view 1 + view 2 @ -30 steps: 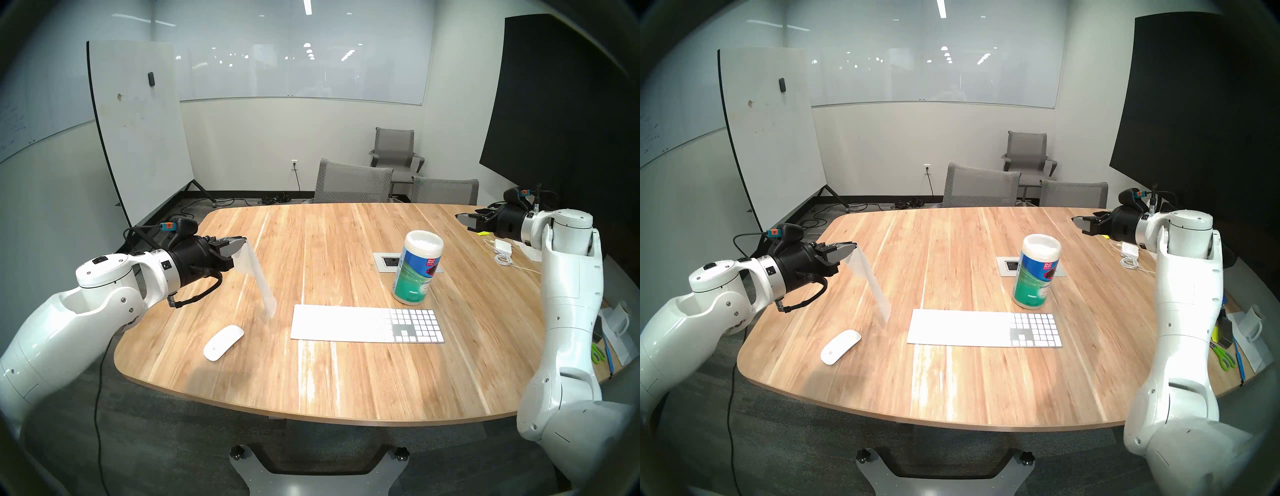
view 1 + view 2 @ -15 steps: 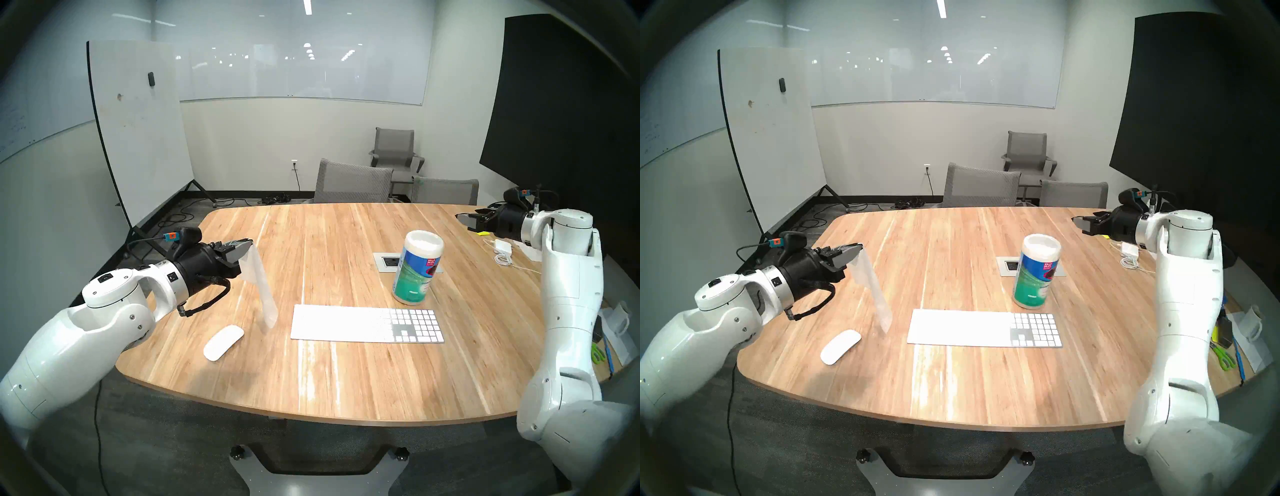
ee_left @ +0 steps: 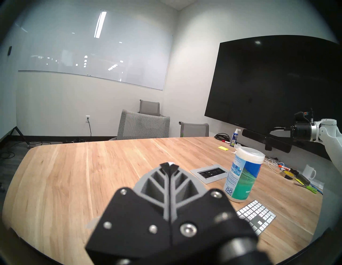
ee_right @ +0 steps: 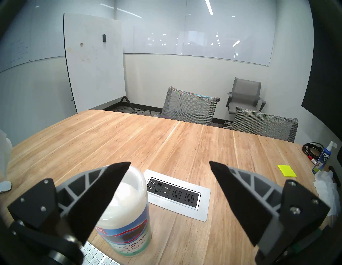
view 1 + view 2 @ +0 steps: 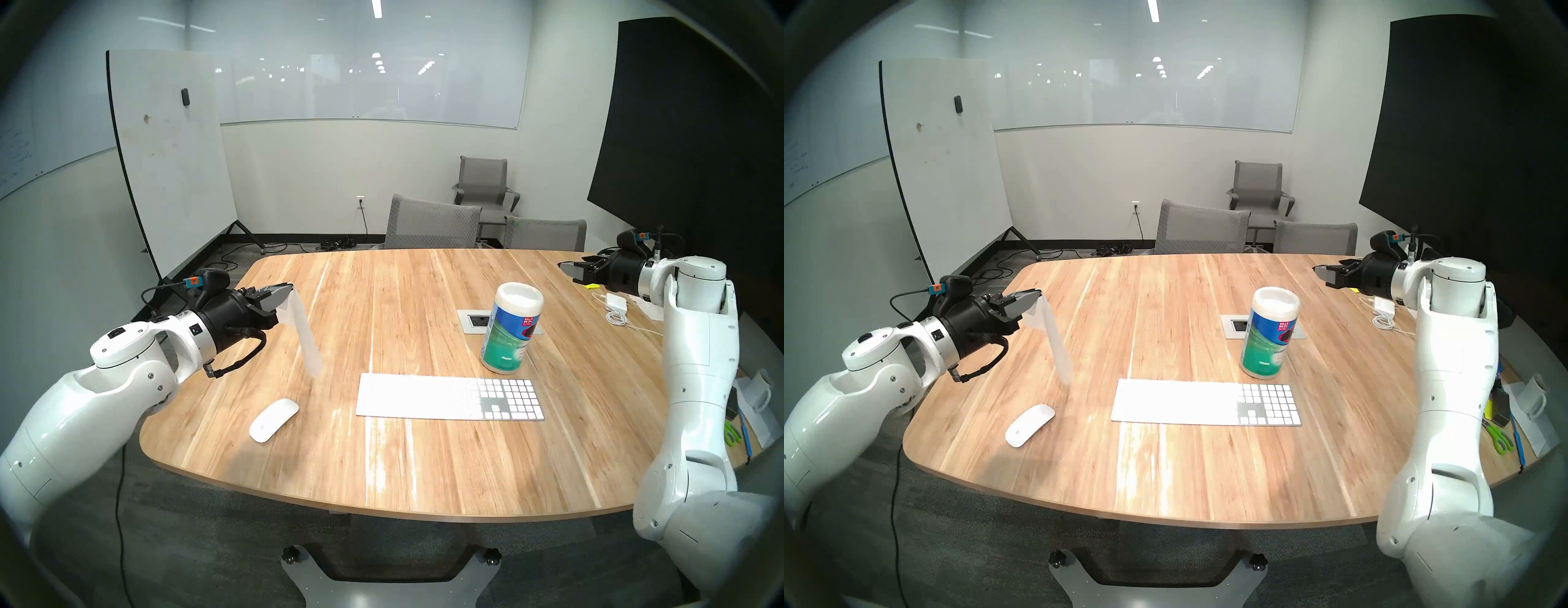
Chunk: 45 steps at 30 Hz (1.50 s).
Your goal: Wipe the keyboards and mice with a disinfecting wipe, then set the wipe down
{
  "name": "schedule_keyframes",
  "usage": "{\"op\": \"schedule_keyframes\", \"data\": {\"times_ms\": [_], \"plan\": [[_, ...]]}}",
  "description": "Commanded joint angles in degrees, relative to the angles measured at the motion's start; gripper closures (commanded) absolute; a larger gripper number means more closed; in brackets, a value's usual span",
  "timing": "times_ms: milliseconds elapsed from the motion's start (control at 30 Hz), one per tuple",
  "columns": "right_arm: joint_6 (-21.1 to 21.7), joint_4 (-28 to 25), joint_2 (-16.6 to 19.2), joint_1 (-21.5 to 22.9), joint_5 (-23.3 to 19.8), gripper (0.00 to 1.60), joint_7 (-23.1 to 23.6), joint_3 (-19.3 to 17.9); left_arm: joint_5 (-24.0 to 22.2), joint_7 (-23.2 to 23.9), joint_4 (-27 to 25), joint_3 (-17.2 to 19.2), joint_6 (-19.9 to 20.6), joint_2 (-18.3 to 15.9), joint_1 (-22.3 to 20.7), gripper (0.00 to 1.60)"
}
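Left gripper [image 5: 289, 293]: jaws closed flat on the top edge of the disinfecting wipe [image 5: 306, 339]. The sheet hangs limp below the tips as a long narrow strip, free end clear of the desk [image 5: 424, 467], not touching anything.

Key relation: the mouse [image 5: 273, 419] lies on the desk below the hanging wipe and nearer the robot, slightly to the robot's left of the strip's lower end; wipe and mouse are apart. Mouse long axis runs diagonally, its far end toward the keyboard. The keyboard [image 5: 449, 397] lies to the robot's right of the mouse, long axis running left-right along the near desk edge, number pad at the right end. Left arm is the nearer to both, and it carries the wipe.

Right gripper [image 4: 169, 167]: jaws spread wide, empty, held above the far right of the desk, well apart from the keyboard.

Judgement: wiping contact not yet made; the next move calls for lowering the wipe toward the robot onto the mouse or sideways onto the keyboard.

Legible writing:
- wipes canister [image 4: 125, 218], standing just behind the keyboard: "DISINFECTING WIPES", "3-IN-1"; red patch reads "KILLS 99.9%" in the head view.
- spray bottle [image 4: 323, 157]: "EXPO".
- No readable marks on the mouse or the keyboard keys.
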<state>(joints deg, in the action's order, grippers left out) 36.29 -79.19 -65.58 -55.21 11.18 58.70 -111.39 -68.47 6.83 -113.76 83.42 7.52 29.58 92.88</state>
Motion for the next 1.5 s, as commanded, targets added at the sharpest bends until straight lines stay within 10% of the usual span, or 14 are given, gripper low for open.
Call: {"op": "schedule_keyframes", "data": {"times_ms": [0,1467], "plan": [[0.0,-1.1,0.1,1.0,-0.1,0.0,-0.1,0.0,0.6,-1.1,-3.0,1.1,0.1,-1.0,0.5,0.0],[0.0,-1.1,0.1,1.0,-0.1,0.0,-0.1,0.0,0.4,-1.8,-3.4,1.1,0.0,-1.4,0.8,0.0]]}}
